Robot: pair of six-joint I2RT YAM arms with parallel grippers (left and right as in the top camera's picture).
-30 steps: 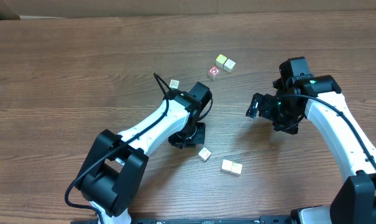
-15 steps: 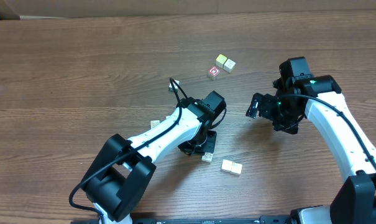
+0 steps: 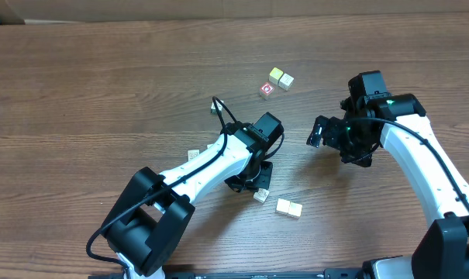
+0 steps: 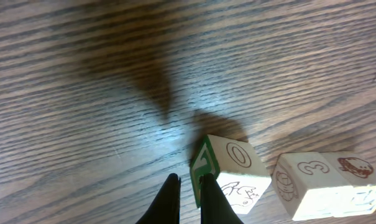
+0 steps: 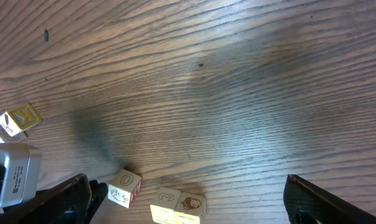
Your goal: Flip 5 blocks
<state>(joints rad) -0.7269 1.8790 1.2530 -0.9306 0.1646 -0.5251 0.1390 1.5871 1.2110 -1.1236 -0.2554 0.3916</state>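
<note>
Bright, even light overall; soft dark shadow on the table (image 4: 63, 155) at upper centre of the left wrist view; pale glare mid-frame in the right.

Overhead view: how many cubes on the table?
6. Far cluster: yellow-topped cube, pale cube, red-framed cube. Green-sided cube at the left gripper. Nearer, two touching: inner cube, outer cube. The left arm may hide more.

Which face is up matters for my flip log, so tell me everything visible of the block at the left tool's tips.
The block is a small pale wooden cube flat on the table. Its top is cream with a faint line drawing; one side is green with a pale letter, another has a brown outlined oval. The left tool, shut, has its tips at the green side; contact is unclear.
</note>
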